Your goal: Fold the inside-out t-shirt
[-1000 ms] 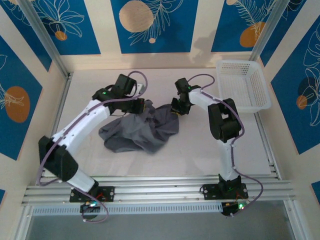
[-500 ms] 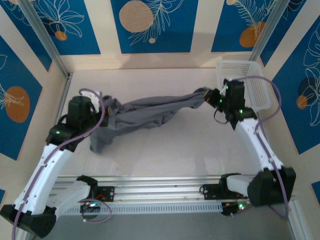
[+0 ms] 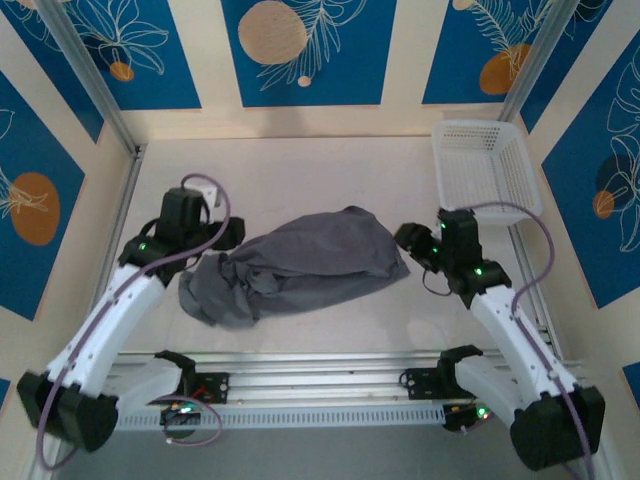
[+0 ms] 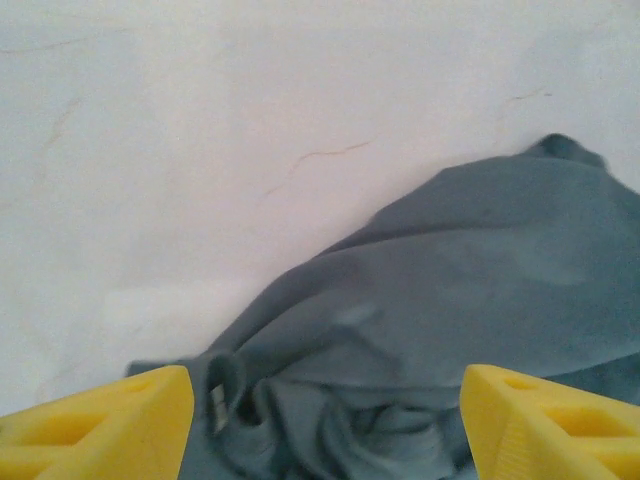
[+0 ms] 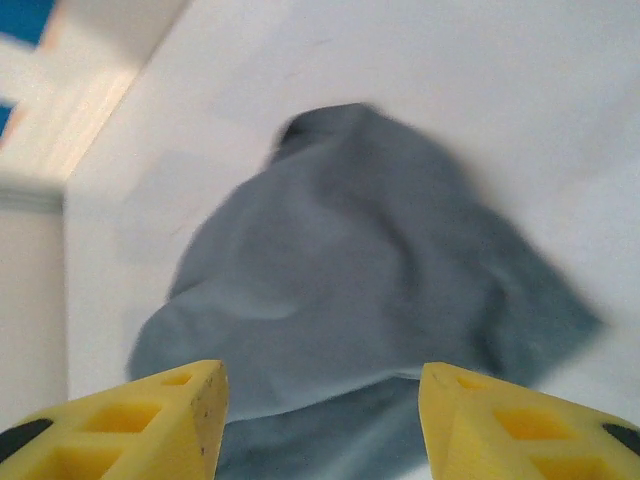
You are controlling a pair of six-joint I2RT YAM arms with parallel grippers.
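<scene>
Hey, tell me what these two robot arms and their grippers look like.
The left arm and right arm have white links, black joint housings, small green lights and a looping purple cable each. The left gripper and right gripper have chunky yellow wedge-shaped fingers with hollow cut-outs.

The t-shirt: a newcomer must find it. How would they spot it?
In the middle of the pale table lies the t-shirt, a crumpled slate-grey heap. It is soft and dark, unlike the rigid white mesh basket at the far right corner.
</scene>
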